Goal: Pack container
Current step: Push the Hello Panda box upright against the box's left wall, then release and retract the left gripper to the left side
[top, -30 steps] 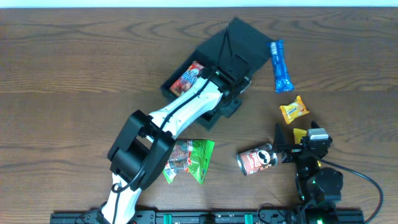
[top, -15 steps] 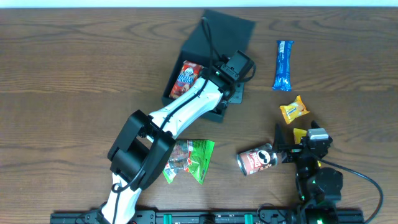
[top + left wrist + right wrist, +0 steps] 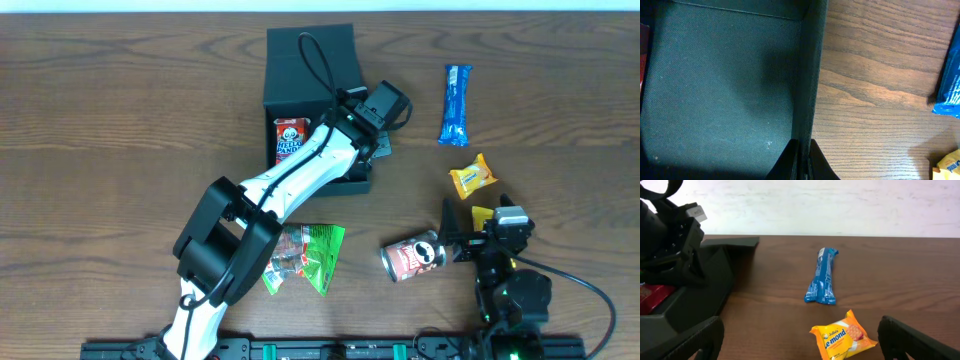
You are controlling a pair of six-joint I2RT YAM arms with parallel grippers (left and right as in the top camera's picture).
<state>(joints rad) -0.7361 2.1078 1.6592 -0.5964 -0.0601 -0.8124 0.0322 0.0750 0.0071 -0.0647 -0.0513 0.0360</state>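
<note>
While the left end effector (image 3: 801, 152) clamps shut on the right wall of the container (image 3: 312, 65), which sits at the far middle of the desk (image 3: 120, 120) with a red packet (image 3: 290, 140) inside, that thin pinch could slip, or tilt the container and spill the packet, if it gets dragged. The right end effector (image 3: 800, 342) hangs wide open and empty beside the can (image 3: 412, 258).

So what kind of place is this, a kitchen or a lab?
Probably a robotics lab bench: a white robot arm reaching over a wood-grain table, a plain white wall behind, and snacks staged around a dark container.
</note>
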